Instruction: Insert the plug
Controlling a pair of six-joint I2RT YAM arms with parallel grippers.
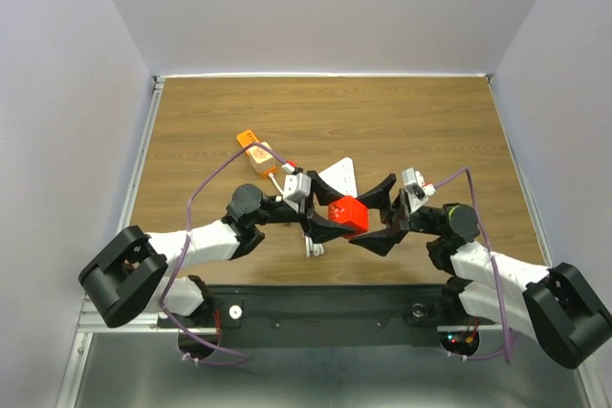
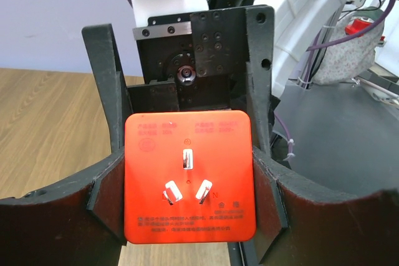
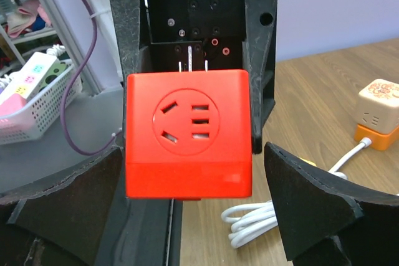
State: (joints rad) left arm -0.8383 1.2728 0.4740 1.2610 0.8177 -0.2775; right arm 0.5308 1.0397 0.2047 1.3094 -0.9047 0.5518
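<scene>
- The wooden table carries everything; both arms meet over its near middle.
- The left gripper pinches the red plug cube. Its fingers press on the two sides of the cube, and no gap shows.
- The right gripper is spread around the same cube from the opposite side. A narrow gap shows between one of its fingers and the cube, so I judge it does not grip.
- The cube hangs in the air between the two grippers, above the table.
- An orange-and-white socket block lies farther back on the table, well apart from the cube.
- A coiled white cable lies on the table under the grippers.
- The metal pins of the cube point toward the left wrist; its socket face looks toward the right wrist.
- The step seems to be a handover. Next, the right fingers should close squarely on the cube before the left ones let go, so the pins become free for the socket block.
</scene>
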